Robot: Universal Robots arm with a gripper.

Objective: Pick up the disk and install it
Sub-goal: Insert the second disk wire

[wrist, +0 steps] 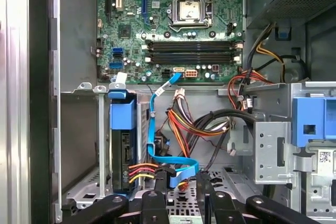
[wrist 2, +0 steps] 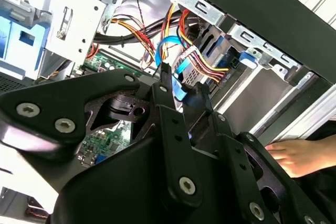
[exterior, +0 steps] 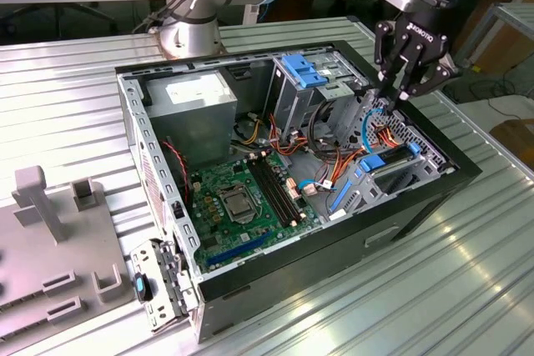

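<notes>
You see the gripper (exterior: 399, 92) hanging over the open computer case (exterior: 334, 256) at the exterior view's right, its black fingers (exterior: 383, 54) part open with the end of the blue data cable between them, the tips just above the tangle of cables near the drive bays. In the first wrist view those fingers (wrist: 152, 203) sit at the near edge, around the flat blue data cable (wrist: 173, 162) and close to the red, yellow and black power leads (wrist: 142, 171) that run to the disk (wrist: 123, 150). The disk is already seated in its bay beside the case wall, standing on edge with its blue rail (wrist: 122, 115) showing; its long axis runs from the gripper side toward the motherboard (wrist: 173, 24), connector end facing the gripper. Beyond lie the memory slots (wrist: 191, 51) and processor socket (wrist: 189, 10). In the second wrist view a person's hand (wrist 2: 302, 153) rests outside the case.
</notes>
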